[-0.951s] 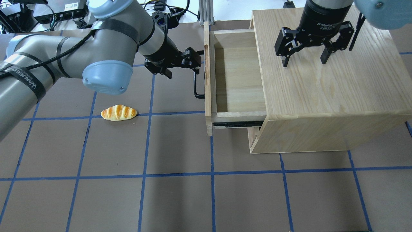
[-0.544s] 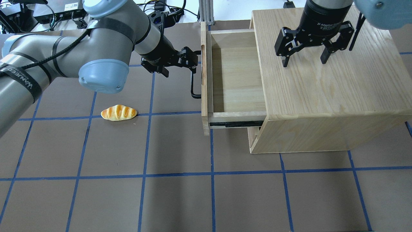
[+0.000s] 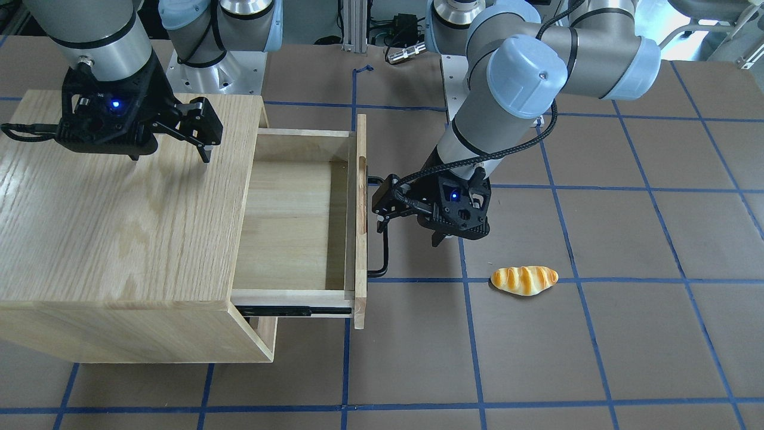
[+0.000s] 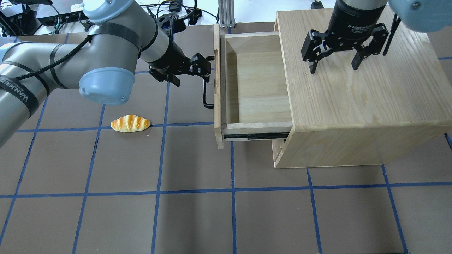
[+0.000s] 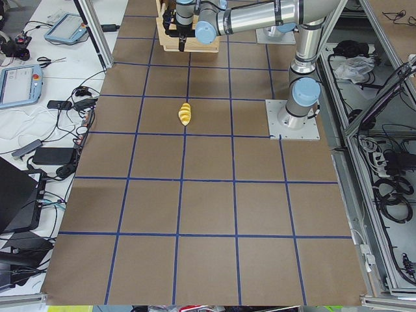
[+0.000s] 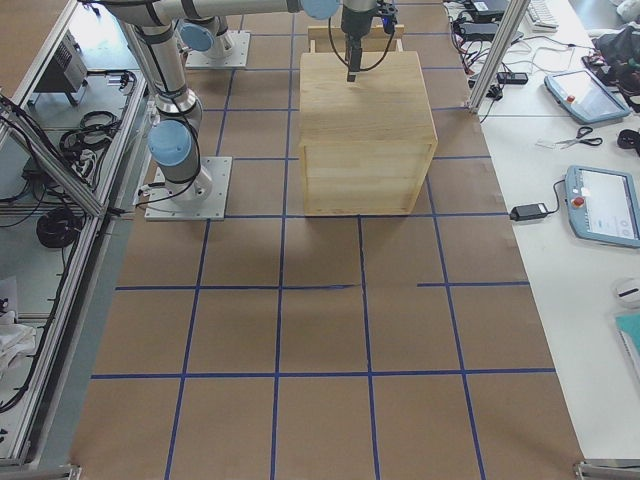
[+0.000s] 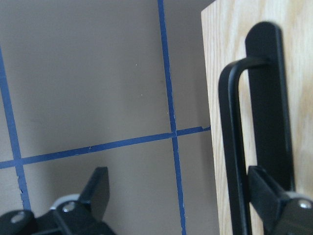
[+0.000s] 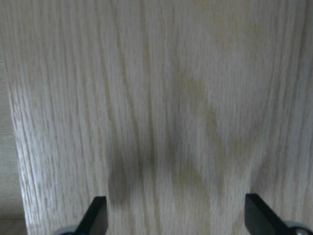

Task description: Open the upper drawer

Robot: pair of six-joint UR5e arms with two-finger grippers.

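Brown worktop (image 4: 106,211) with a blue tape grid carries one oak cabinet (image 4: 353,106) and one bread roll (image 4: 130,123). Its upper drawer (image 4: 254,88) stands far out toward the robot's left, and the single bar handle (image 4: 204,93) runs crosswise to the slide. The left gripper (image 4: 192,74) is nearest, spread, with one finger hooked behind that bar and the drawer on its right. The right gripper (image 4: 334,67), also spread, is over the cabinet top.

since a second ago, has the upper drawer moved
Yes. The upper drawer has slid further out of the cabinet, leftward in the overhead view, pulled by the left gripper.
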